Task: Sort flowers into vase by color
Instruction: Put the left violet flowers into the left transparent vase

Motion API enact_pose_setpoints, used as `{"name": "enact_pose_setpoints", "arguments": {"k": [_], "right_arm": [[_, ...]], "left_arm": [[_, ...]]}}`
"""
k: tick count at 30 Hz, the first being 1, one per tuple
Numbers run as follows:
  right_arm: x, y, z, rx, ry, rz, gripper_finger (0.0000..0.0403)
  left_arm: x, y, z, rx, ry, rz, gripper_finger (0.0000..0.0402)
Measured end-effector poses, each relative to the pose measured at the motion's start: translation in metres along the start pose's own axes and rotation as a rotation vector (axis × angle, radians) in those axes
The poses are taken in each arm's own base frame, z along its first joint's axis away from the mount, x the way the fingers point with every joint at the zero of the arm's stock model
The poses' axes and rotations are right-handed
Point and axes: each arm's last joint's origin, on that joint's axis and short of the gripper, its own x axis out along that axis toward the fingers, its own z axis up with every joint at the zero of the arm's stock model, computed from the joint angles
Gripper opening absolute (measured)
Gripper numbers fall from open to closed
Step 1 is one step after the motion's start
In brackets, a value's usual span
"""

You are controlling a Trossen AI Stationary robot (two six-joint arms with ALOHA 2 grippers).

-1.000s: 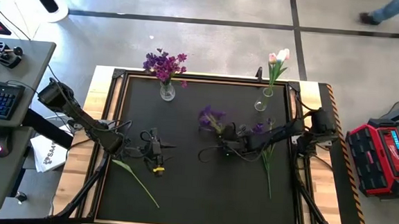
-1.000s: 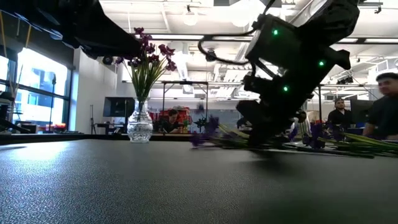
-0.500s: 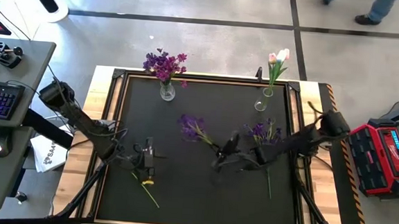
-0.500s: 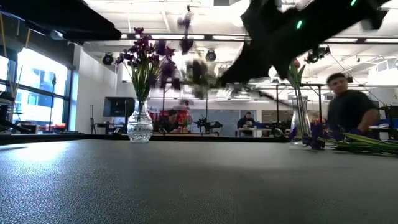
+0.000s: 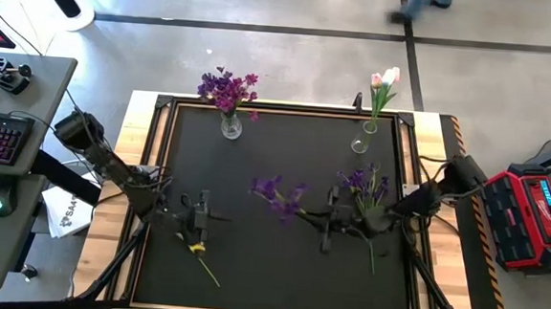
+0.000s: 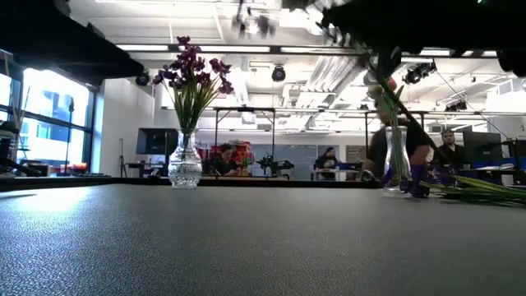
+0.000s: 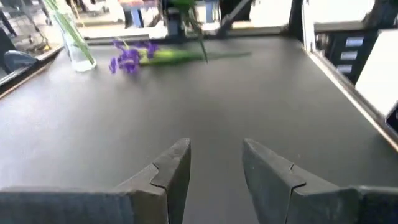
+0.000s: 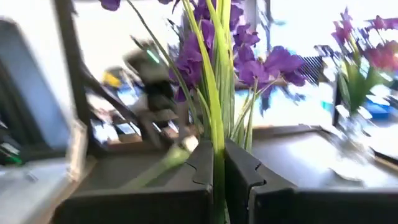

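Right gripper (image 8: 219, 168) fingers pinch a slim-stemmed purple flower (image 8: 211, 56); left gripper (image 7: 214, 165) fingers spread.

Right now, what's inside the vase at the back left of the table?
The back-left vase holds a bunch of purple flowers, green stems running down into the clear glass. Whether it holds water cannot be told.

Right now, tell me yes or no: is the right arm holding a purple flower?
Yes, the right wrist view shows the right fingers shut on the green stem of a purple flower.
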Motion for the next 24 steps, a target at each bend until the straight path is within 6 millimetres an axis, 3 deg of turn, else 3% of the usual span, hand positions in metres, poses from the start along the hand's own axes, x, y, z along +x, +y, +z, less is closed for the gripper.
{"name": "enact_pose_setpoints", "arguments": {"k": [8,15,20,24], "right_arm": [[0.008,0.01,0.011,-0.036,-0.131,0.18,0.0],[0.016,0.02,0.022,-0.072,-0.2,0.294,0.0],[0.021,0.022,0.027,-0.065,-0.215,0.292,0.0],[0.024,0.023,0.028,-0.072,-0.21,0.308,0.0]], "left_arm": [[0.012,0.017,0.01,0.059,-0.176,0.032,0.0131],[0.033,0.017,0.036,0.183,-0.245,-0.153,0.0135],[0.048,0.014,0.06,0.294,-0.323,-0.228,0.0157],[0.061,0.013,0.079,0.285,-0.366,-0.23,0.0191]]}}
